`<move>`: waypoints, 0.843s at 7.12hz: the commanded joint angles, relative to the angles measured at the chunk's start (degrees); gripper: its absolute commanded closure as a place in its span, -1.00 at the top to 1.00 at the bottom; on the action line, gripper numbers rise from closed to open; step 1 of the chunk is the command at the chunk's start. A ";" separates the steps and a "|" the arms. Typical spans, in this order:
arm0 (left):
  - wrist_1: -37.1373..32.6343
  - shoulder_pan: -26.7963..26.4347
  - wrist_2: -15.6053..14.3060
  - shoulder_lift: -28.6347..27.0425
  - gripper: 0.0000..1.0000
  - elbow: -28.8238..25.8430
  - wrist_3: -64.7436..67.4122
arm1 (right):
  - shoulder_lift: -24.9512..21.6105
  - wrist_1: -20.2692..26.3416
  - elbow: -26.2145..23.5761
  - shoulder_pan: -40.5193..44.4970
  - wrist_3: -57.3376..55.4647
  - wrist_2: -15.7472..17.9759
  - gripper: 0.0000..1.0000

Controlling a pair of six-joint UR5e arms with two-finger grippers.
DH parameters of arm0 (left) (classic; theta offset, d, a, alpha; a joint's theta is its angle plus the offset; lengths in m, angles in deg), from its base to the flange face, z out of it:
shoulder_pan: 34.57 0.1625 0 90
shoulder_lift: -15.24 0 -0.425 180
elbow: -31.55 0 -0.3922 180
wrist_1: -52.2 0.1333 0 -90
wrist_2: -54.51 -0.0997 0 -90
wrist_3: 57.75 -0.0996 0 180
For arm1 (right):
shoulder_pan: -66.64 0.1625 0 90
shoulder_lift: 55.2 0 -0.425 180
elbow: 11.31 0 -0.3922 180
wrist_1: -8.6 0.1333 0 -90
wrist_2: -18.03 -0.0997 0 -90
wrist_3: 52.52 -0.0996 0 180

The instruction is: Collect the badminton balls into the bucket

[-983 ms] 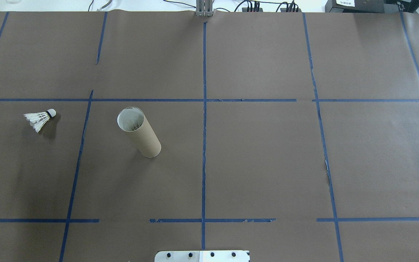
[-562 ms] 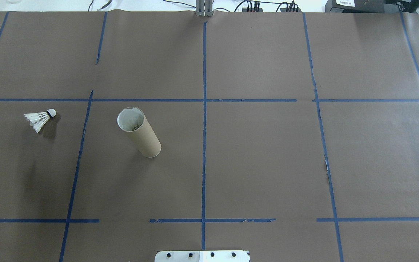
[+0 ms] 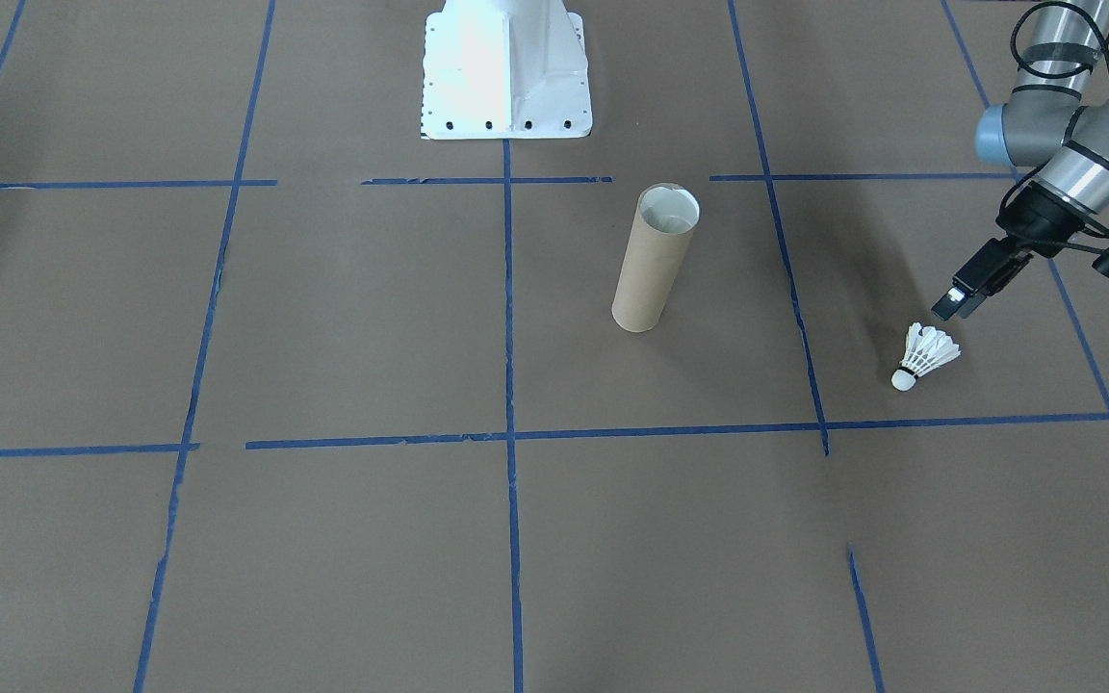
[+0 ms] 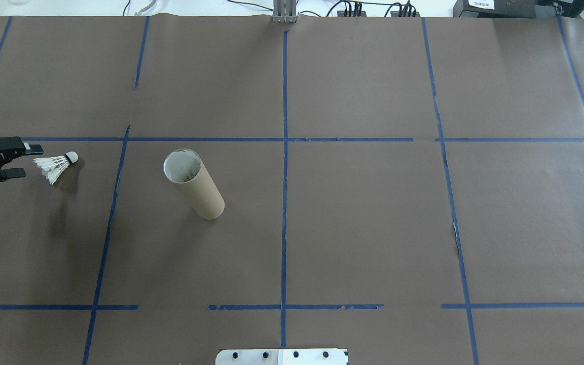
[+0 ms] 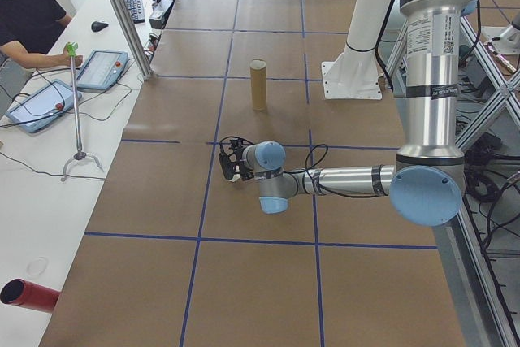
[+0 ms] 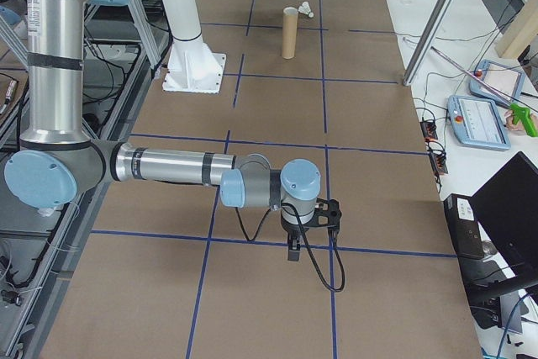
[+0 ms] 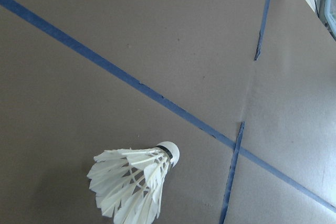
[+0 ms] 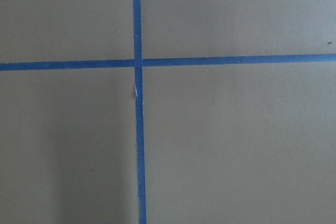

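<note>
The table is covered in flat brown paper with blue tape lines making big squares. A white metal robot base stands at one edge. Nothing blocks the way.

The small white feather shuttlecock lies on its side, its round cork tip pointing away from the left gripper. The 2 black fingers are spread apart, just beside the feathers, not touching. The tall brown cardboard tube stands upright nearby, its round mouth pale inside.

The right gripper hangs low over the table far away; I cannot tell if its fingers are spread.
</note>
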 commanded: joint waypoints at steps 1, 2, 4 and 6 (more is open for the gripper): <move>0.03 0.77 -1.83 -3.33 1.00 -3.96 0.29 | 0.00 0.00 0.00 0.00 0.00 0.00 1.00; 0.03 0.94 -1.83 -4.91 1.00 -5.90 0.20 | 0.00 0.00 0.00 0.00 0.00 0.00 1.00; 0.12 1.38 -1.30 -4.84 1.00 -6.27 -0.07 | 0.00 0.00 0.00 0.00 0.00 0.00 1.00; 0.03 1.74 -1.30 -4.84 0.33 -6.36 -0.15 | 0.00 0.00 0.00 0.00 0.00 0.00 1.00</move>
